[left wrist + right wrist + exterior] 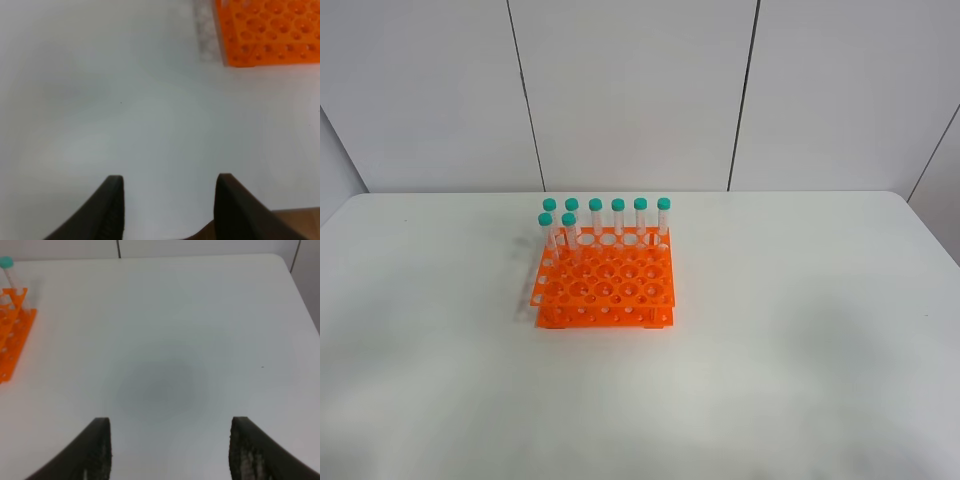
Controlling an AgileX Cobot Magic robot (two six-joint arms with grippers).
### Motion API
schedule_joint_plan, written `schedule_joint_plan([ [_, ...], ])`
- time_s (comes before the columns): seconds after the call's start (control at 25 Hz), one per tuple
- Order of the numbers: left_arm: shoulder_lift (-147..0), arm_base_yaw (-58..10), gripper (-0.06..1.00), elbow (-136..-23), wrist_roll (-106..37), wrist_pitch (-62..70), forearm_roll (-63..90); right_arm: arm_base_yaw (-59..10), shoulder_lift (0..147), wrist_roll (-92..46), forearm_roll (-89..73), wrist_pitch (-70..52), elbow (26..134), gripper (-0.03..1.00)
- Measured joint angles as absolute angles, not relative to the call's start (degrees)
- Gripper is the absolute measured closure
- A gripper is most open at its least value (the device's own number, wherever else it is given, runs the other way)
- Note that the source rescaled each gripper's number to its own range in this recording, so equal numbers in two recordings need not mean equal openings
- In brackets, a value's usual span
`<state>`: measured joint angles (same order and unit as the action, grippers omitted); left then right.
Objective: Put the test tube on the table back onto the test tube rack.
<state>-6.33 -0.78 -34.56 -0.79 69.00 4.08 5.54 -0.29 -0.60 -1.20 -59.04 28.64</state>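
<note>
Test tubes with teal caps, eight in all, stand upright in the rack. They look alike, so I cannot tell which one is the task's.

Nearest the arms, the left gripper hangs above bare table. Its two dark fingers are moderately apart and only white tabletop shows between them. The right gripper also hangs above the table. Its fingers are spread wider and grip nothing, and a soft grey shadow lies on the surface ahead of it. Neither gripper shows in the high view.

Farther out, the orange rack sits near the middle of the table, a little to the left. From the left wrist view one corner of the rack is visible, well apart from the fingers. From the right wrist view an edge of the rack shows off to the side with one capped tube rising from it.

The rack's near rows of holes are open. Two tubes stand side by side in the second row from the back, at the left end. Six more fill the back row in a line. Behind the table is a white panelled wall.
</note>
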Motion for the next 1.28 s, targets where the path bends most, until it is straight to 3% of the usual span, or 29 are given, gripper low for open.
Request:
schedule_joint_plan([
  [1.28,0.2,-0.8,0.52,-32.6,-0.8,67.1,5.2,5.5,-0.3,-0.6,-1.2,-59.0,28.6,0.21],
])
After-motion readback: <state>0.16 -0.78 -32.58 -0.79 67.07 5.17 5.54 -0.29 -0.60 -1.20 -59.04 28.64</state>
